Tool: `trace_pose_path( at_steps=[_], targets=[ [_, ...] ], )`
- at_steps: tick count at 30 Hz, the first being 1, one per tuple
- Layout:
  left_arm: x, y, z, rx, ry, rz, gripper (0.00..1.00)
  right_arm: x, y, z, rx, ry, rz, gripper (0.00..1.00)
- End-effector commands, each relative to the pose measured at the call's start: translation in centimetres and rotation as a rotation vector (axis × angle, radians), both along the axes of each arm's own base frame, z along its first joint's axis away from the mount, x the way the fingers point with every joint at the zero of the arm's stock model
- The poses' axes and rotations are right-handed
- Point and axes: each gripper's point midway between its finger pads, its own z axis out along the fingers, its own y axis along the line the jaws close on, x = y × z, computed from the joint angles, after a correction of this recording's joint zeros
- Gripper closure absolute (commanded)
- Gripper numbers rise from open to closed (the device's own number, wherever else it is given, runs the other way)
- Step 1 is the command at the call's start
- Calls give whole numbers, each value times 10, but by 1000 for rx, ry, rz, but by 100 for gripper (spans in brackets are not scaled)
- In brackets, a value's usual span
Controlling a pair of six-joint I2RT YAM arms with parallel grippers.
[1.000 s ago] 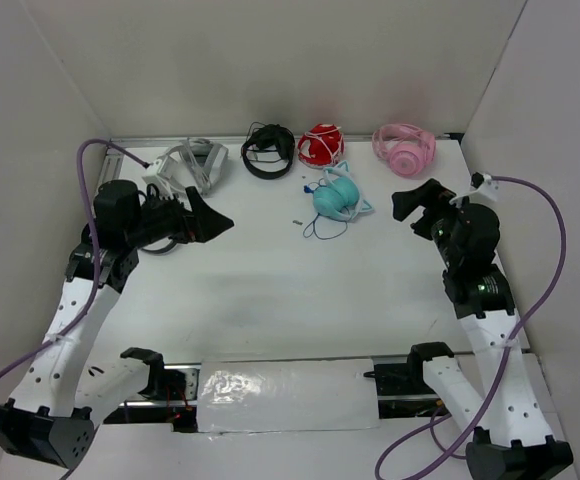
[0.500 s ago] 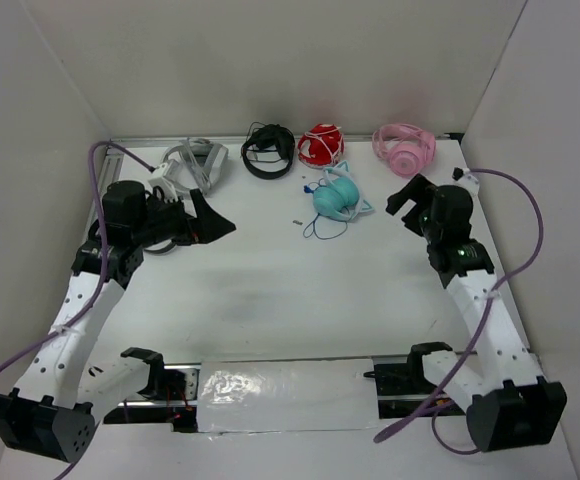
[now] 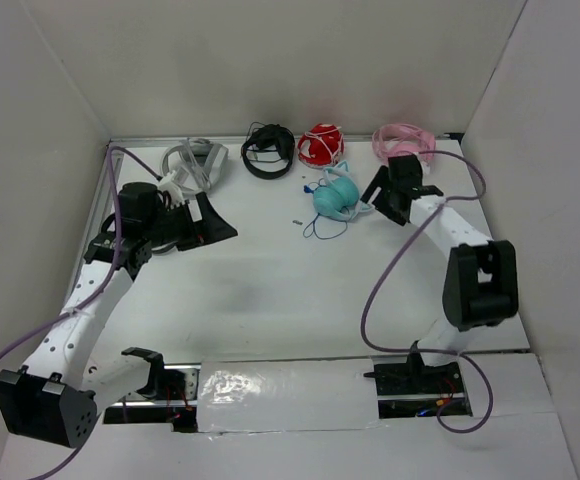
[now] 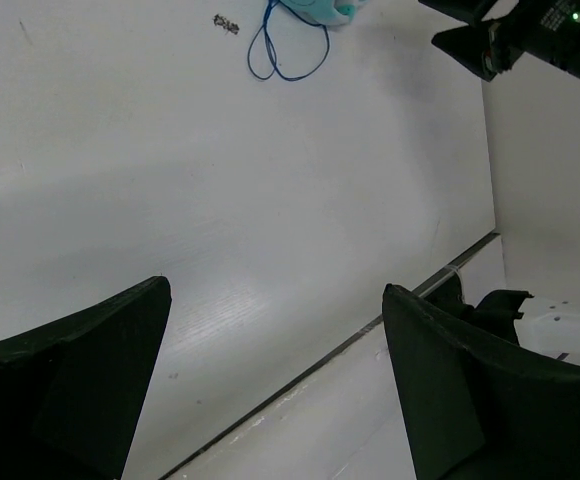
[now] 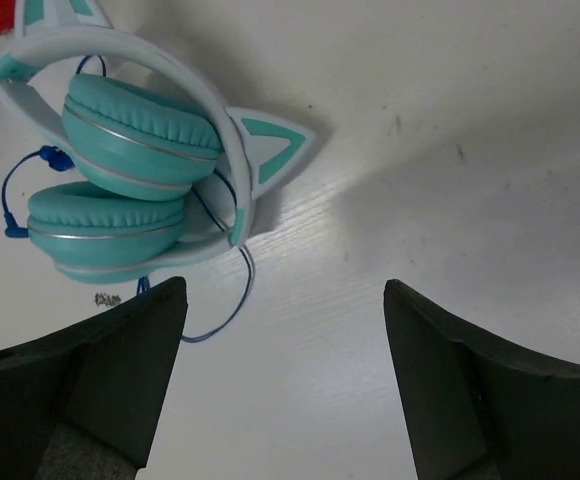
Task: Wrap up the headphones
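Note:
The teal headphones (image 3: 334, 198) lie on the table at the back centre, cups stacked, pale headband with cat ears, thin blue cable (image 3: 320, 228) looping toward the front. They fill the upper left of the right wrist view (image 5: 135, 185). My right gripper (image 3: 382, 198) is open and empty, just right of the headphones, not touching them; in its own view (image 5: 282, 290) the jaws stand wide apart. My left gripper (image 3: 218, 222) is open and empty at the left, well away from the headphones. In the left wrist view (image 4: 275, 295) only the cable loop (image 4: 290, 50) and a bit of teal cup show.
Along the back wall lie grey headphones (image 3: 192, 163), black headphones (image 3: 268, 150), red headphones (image 3: 320, 145) and pink headphones (image 3: 402, 138). A small dark speck (image 3: 296, 219) lies left of the cable. Walls close in left, back and right.
My right arm has swung left and toward the back, bringing its gripper from the right side up beside the teal headphones. My left gripper moved slightly down. The headphones have not moved.

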Motion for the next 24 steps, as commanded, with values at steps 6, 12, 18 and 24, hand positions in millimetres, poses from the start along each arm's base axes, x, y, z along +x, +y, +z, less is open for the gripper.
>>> trace_pose_path(
  at_steps=[6,12,18,24],
  targets=[
    [4,3,-6,13,27,33,1,42,50,-31,-8,96,99,17],
    [6,4,-9,25,36,41,1,36,52,-54,36,150,41,27],
    [9,4,-15,32,61,44,1,37,48,-74,46,198,-9,28],
    [12,7,-14,43,76,65,1,36,46,-90,62,239,-61,37]
  ],
)
